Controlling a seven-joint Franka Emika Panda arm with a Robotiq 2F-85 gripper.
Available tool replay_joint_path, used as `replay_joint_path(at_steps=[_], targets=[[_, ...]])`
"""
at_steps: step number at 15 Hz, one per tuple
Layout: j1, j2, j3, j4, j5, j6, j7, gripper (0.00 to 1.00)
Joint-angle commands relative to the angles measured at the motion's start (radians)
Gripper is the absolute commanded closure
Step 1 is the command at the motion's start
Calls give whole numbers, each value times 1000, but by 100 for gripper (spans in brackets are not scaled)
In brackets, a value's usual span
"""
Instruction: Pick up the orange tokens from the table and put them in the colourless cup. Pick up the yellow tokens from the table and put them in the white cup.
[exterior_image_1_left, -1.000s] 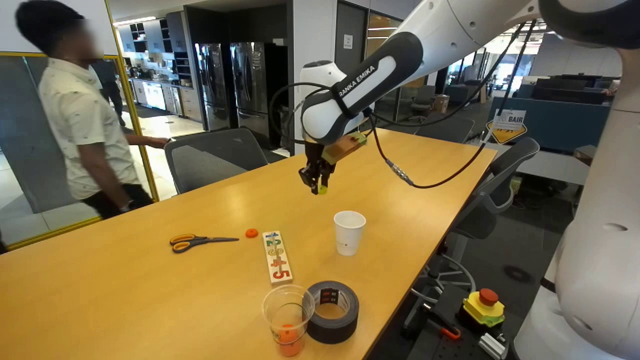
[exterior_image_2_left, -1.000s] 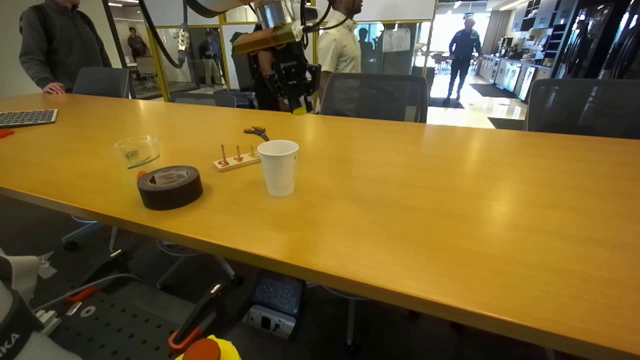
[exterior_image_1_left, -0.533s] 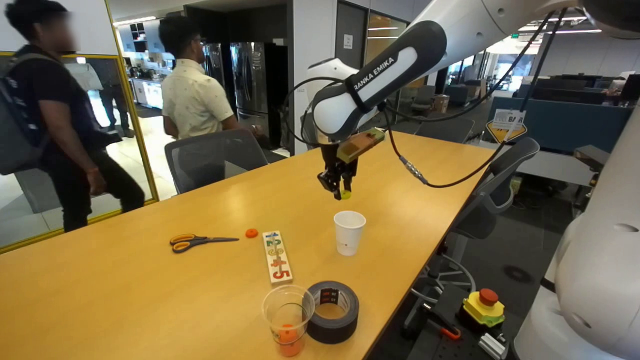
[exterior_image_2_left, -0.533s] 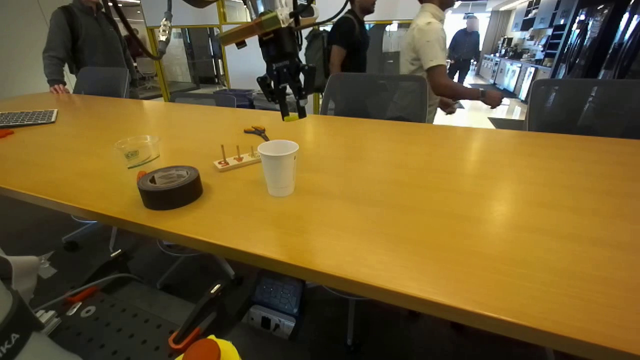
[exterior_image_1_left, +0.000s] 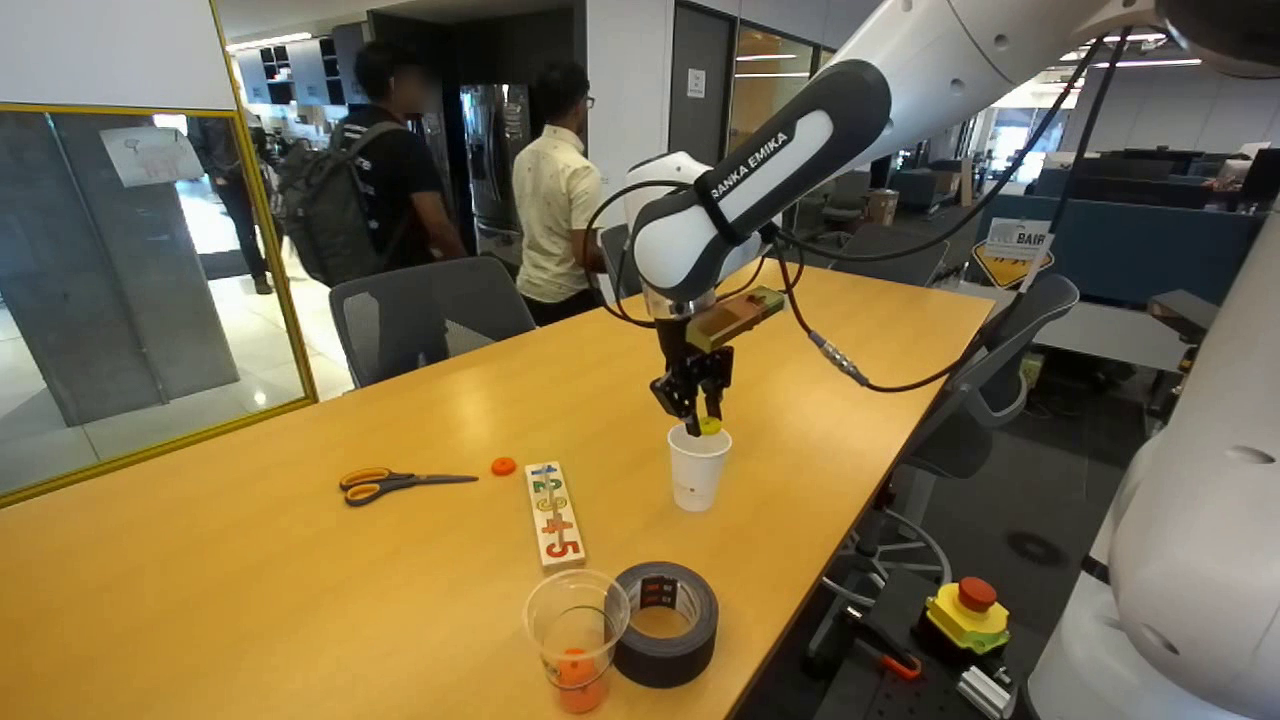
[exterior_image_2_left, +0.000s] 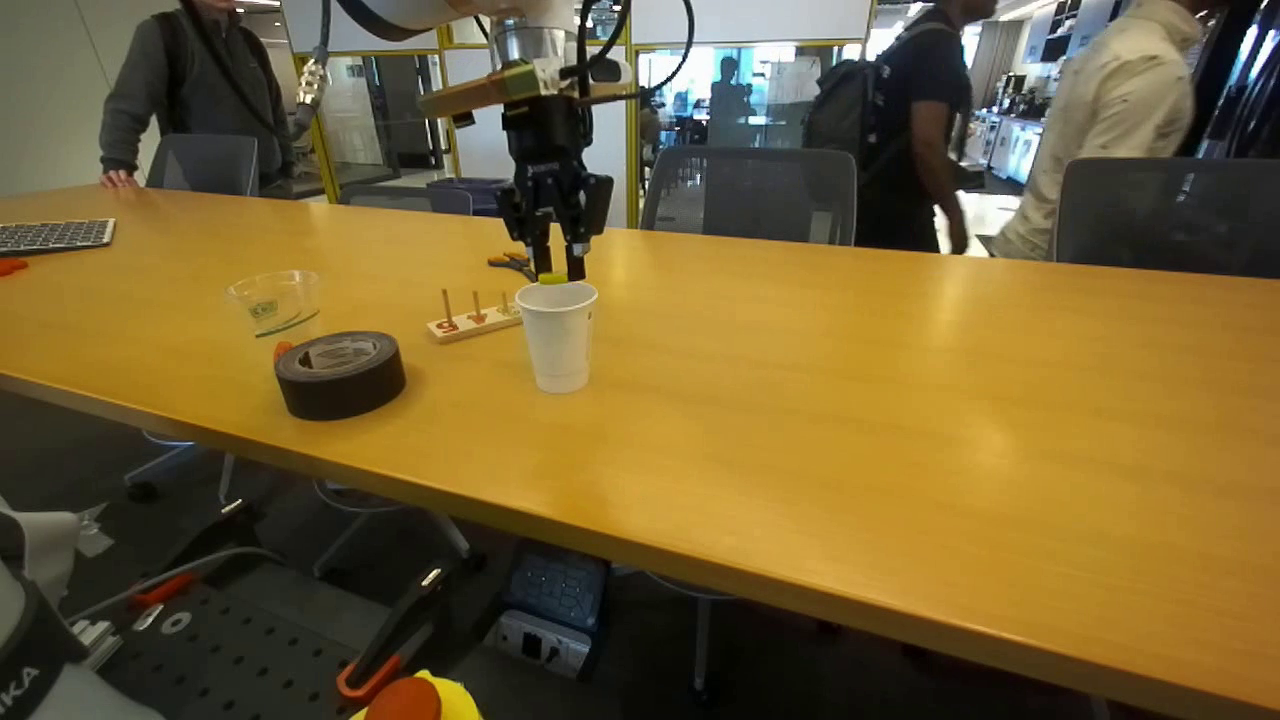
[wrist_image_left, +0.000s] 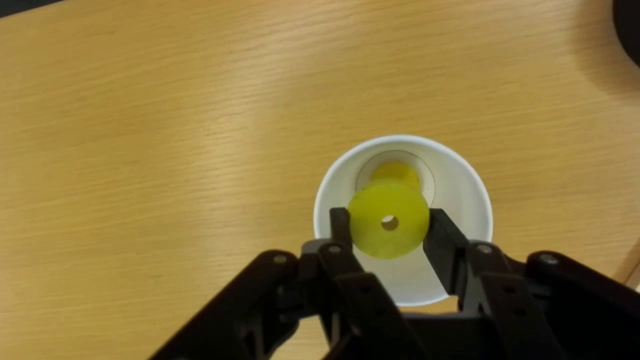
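Note:
My gripper (exterior_image_1_left: 705, 424) is shut on a yellow token (wrist_image_left: 372, 215), gripped at its edges. The fingertips are at the rim level of the white cup (exterior_image_1_left: 698, 478), over its mouth. The cup stands upright and also shows in an exterior view (exterior_image_2_left: 560, 345). In the wrist view, more yellow (wrist_image_left: 397, 170) shows at the bottom of the cup, partly hidden by the held token. An orange token (exterior_image_1_left: 503, 466) lies on the table near the scissors. The colourless cup (exterior_image_1_left: 540, 610) stands upright with orange tokens (exterior_image_1_left: 578, 680) at its bottom; their number is unclear.
A black tape roll (exterior_image_1_left: 665, 660) stands beside the colourless cup. A white number board (exterior_image_1_left: 553, 515) with upright pegs (exterior_image_2_left: 477, 305) lies between the cups. Scissors (exterior_image_1_left: 400, 483) lie farther left. A keyboard (exterior_image_2_left: 57, 235) is at the table's far end. Chairs and people are behind the table.
My gripper has carried the yellow token across to the white cup and lowered it to the rim. The cups and the orange token have not moved. People in the background walked past.

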Motion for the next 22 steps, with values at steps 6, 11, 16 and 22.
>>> replay_joint_path(at_steps=[6,11,16,22], targets=[[-10,5,-4,-6,81,-3,-9,27],[-6,11,3,13,85,32,-4,0],[36,80,50,101,83,126,-28,0],[77,312,116,293,153,205,-174,0]])
